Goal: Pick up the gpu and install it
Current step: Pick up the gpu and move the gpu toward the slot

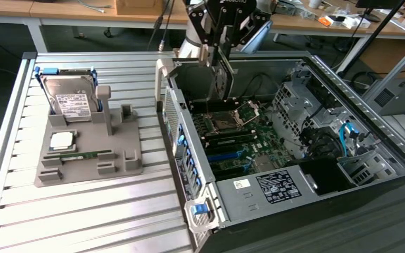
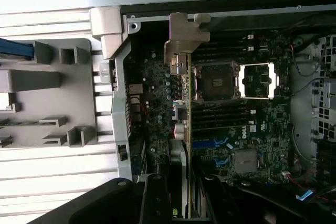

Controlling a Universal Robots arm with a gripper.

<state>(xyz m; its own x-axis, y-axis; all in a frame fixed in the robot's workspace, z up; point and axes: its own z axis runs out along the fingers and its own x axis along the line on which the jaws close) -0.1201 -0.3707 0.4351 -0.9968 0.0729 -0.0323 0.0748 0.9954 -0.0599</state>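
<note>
the gpu (image 1: 221,80) is held upright between the jaws of the gripper (image 1: 220,52), which are closed narrowly on its upper edge; it is seen in the upper middle of the exterior view, hung inside the open case (image 1: 392,153) above the motherboard (image 1: 241,142); in the wrist view it is shown edge-on, its silver bracket (image 2: 181,40) near a wall of the case; a hard drive (image 1: 72,103) is seen standing in the grey holder (image 1: 128,158) at the exterior view's left.

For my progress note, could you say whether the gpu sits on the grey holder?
No, the gripper holds the gpu upright over the motherboard.
</note>
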